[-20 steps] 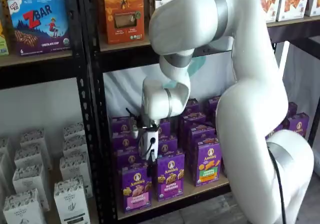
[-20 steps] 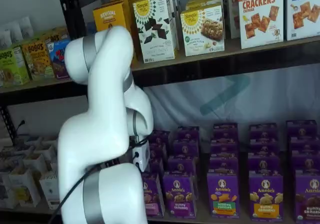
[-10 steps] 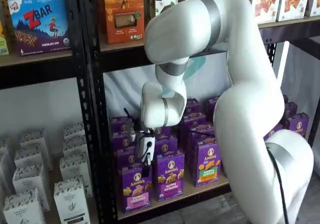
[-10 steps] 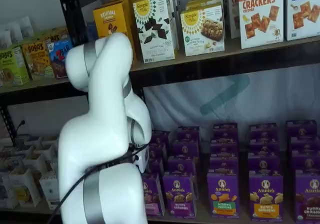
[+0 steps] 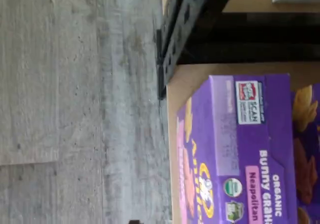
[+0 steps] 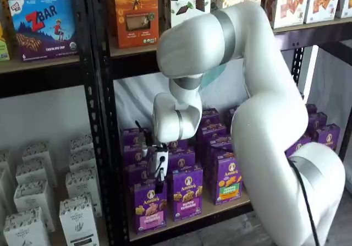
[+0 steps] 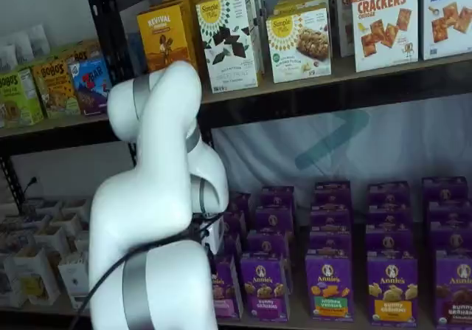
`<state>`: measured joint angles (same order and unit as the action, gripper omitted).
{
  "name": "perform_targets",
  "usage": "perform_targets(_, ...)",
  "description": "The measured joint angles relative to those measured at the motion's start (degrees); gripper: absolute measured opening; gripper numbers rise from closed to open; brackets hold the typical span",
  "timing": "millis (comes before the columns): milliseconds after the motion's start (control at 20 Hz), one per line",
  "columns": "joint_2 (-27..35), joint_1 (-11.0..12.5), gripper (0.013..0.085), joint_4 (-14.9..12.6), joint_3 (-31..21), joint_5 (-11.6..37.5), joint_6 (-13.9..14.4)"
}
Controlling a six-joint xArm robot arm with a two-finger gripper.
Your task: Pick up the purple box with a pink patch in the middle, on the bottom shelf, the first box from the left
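Observation:
The purple box (image 6: 149, 205) with its pink band stands upright at the left end of the bottom shelf (image 6: 220, 208), front row. My gripper (image 6: 159, 184) hangs just above its top edge. Its white body points down and its black fingers are seen side-on, with nothing between them; it is open. The wrist view looks close on the purple box (image 5: 240, 149), its top panel and pink "Neapolitan" label, at the shelf board's (image 5: 187, 78) corner. In a shelf view the arm (image 7: 158, 219) covers most of the gripper and part of the purple box (image 7: 224, 291).
Other purple cartons (image 6: 188, 193) stand close to the right and behind. A black rack post (image 6: 107, 163) rises just left of the box. White cartons (image 6: 77, 218) fill the neighbouring bay. Orange and white boxes (image 6: 135, 12) sit on the upper board. Below lies grey floor (image 5: 75, 108).
The arm's elbow has dropped and the gripper has come down slightly and a little left, closer to the top of the purple box. The boxes have not moved.

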<state>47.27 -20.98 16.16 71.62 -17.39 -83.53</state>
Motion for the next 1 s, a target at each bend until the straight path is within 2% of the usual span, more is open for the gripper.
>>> perform_targets(350, 4.22, 0.72, 0.085, -6.59, 4.74, -2.05, 5.39)
perform_targets(550, 5.56, 0.9, 0.085, -9.31, 5.87, -2.64, 7.68)
perform_targets(850, 6.31, 1.03, 0.085, -7.88, 7.02, -5.22, 6.26)
perform_targets(1000, 6.52, 0.99, 0.085, -8.38, 7.66, -6.87, 6.81)
